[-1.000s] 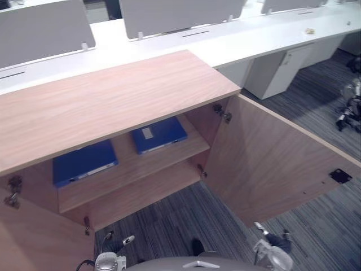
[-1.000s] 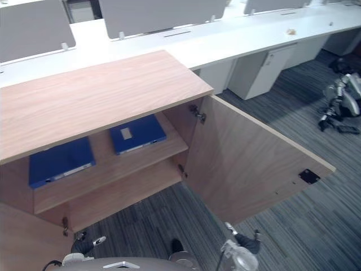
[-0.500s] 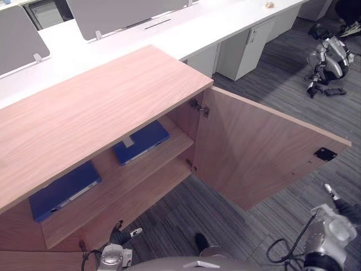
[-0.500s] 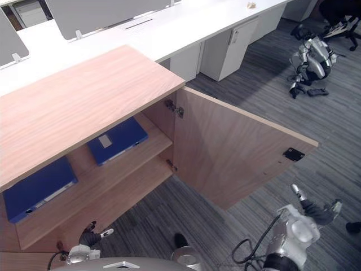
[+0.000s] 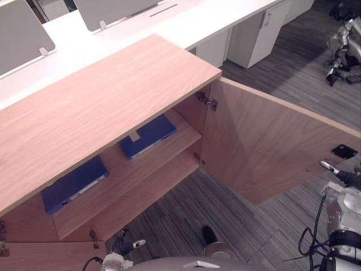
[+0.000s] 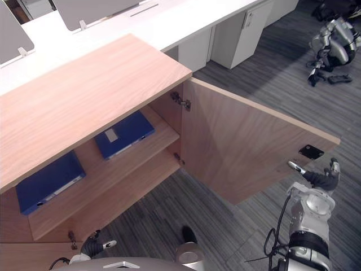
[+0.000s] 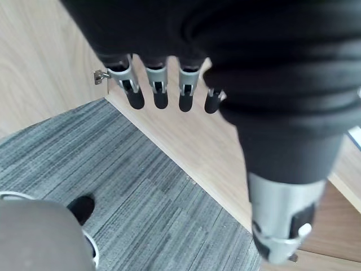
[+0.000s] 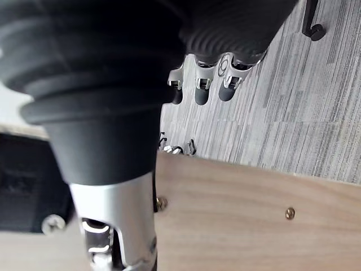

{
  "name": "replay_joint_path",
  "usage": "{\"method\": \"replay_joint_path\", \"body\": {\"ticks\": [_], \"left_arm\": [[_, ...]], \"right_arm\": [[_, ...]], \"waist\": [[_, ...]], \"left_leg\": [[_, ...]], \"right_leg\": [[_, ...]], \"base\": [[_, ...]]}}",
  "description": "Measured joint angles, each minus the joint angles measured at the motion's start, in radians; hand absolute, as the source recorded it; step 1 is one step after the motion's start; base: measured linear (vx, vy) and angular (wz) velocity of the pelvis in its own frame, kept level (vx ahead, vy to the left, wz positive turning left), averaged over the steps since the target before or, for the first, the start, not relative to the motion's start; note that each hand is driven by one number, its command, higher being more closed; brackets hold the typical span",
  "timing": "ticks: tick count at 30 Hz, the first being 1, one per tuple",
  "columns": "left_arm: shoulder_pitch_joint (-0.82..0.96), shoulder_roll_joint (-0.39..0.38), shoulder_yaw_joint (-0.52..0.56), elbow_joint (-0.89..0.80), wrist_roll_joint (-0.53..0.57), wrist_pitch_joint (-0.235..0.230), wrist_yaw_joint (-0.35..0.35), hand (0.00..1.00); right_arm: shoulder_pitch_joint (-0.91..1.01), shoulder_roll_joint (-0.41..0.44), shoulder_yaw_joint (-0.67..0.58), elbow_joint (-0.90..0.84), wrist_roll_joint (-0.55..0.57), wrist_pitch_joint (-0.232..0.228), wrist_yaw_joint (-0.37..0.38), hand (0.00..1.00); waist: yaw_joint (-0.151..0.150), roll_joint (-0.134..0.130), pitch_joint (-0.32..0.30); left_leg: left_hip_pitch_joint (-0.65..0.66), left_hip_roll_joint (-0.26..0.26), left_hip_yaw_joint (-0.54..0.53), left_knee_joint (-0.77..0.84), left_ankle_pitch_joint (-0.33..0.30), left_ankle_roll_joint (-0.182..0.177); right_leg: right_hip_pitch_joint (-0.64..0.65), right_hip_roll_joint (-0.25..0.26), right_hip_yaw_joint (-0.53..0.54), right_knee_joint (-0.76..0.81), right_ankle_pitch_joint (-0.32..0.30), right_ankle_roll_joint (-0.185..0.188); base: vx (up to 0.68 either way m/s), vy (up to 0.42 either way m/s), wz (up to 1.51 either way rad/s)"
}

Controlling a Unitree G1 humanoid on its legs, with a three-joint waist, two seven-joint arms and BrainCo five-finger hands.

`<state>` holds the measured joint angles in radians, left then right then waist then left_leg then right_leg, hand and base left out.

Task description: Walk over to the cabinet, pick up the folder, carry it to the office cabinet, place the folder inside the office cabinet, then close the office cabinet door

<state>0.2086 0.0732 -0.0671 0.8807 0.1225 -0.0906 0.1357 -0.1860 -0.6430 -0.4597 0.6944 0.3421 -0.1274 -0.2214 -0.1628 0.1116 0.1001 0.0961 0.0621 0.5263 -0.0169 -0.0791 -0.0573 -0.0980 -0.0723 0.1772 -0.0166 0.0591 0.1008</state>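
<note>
The right hand [image 6: 318, 180] hangs with its fingers [image 8: 197, 93] loosely straight and its thumb apart, and it has nothing in it. It sits just beside the free edge of the open right-hand light wooden cabinet door [image 6: 248, 147], near the small black latch plate [image 6: 311, 151] at that edge. In the right wrist view its fingertips show over the grey striped carpet [image 6: 225, 226], not on the wood.

The left hand [image 6: 93, 247] is low in front of the cabinet's left end, fingers [image 7: 161, 93] relaxed in a row and holding nothing. Carpet and the bottom edge of the cabinet lie past them.

The low light wooden office cabinet [image 5: 107, 96] stands open, its right door swung wide on two metal hinges [image 6: 180, 101]. Part of a left door shows at the lower left corner of the left eye view.

Two flat blue folders lie on the upper shelf [image 6: 152, 148] inside. One blue folder with a pale label [image 5: 148, 135] is toward the shelf's right end, and the other blue folder [image 5: 74, 183] is toward its left end, well apart from it. Neither hand touches a folder.

Behind the cabinet runs a long white desk [image 5: 186, 22] with grey divider panels [image 5: 22, 34]. Another silver robot [image 6: 333, 45] lies on the carpet at the far right.
</note>
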Motion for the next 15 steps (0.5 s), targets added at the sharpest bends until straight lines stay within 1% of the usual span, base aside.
{"method": "replay_joint_path", "body": {"ticks": [1, 4, 8, 13, 15], "left_arm": [[0.000, 0.006, -0.011, -0.001, 0.000, -0.001, 0.000, 0.00], [-0.001, 0.007, -0.015, -0.003, 0.000, -0.004, 0.000, 0.00], [-0.001, 0.007, -0.015, -0.006, 0.001, -0.007, 0.000, 0.00], [-0.002, 0.006, -0.015, -0.007, 0.006, -0.008, 0.001, 0.00], [-0.001, 0.006, -0.013, -0.007, 0.020, -0.007, 0.002, 0.00]], "right_arm": [[-0.016, -0.005, 0.028, 0.001, -0.030, 0.000, 0.000, 0.00], [-0.032, -0.011, 0.058, 0.017, -0.048, 0.001, -0.003, 0.00], [-0.031, -0.038, 0.096, 0.031, -0.074, 0.004, -0.003, 0.00], [-0.018, -0.033, 0.090, 0.009, -0.073, 0.004, -0.010, 0.00], [0.020, -0.001, 0.063, -0.081, -0.073, 0.003, -0.013, 0.00]], "waist": [[-0.002, 0.006, 0.004], [-0.003, 0.011, 0.010], [-0.007, 0.010, 0.012], [-0.016, 0.010, 0.012], [-0.020, 0.006, 0.015]], "left_leg": [[-0.007, -0.003, -0.008, 0.000, 0.001, 0.002], [-0.011, -0.004, -0.019, 0.004, 0.002, 0.003], [-0.013, -0.005, -0.034, 0.008, 0.002, 0.005], [-0.021, -0.010, -0.055, 0.005, 0.009, 0.015], [-0.024, -0.010, -0.059, 0.003, 0.011, 0.019]], "right_leg": [[-0.002, -0.004, -0.007, -0.003, 0.002, 0.004], [0.004, -0.009, -0.024, -0.007, 0.004, 0.006], [0.010, -0.013, -0.035, -0.011, 0.005, 0.007], [0.018, -0.022, -0.058, -0.034, 0.014, 0.009], [0.022, -0.023, -0.060, -0.049, 0.024, 0.010]], "base": [[-0.04, -0.014, 0.12], [-0.04, -0.025, 0.12], [-0.06, -0.040, 0.08], [-0.07, -0.047, 0.10], [-0.05, -0.043, 0.04]]}}
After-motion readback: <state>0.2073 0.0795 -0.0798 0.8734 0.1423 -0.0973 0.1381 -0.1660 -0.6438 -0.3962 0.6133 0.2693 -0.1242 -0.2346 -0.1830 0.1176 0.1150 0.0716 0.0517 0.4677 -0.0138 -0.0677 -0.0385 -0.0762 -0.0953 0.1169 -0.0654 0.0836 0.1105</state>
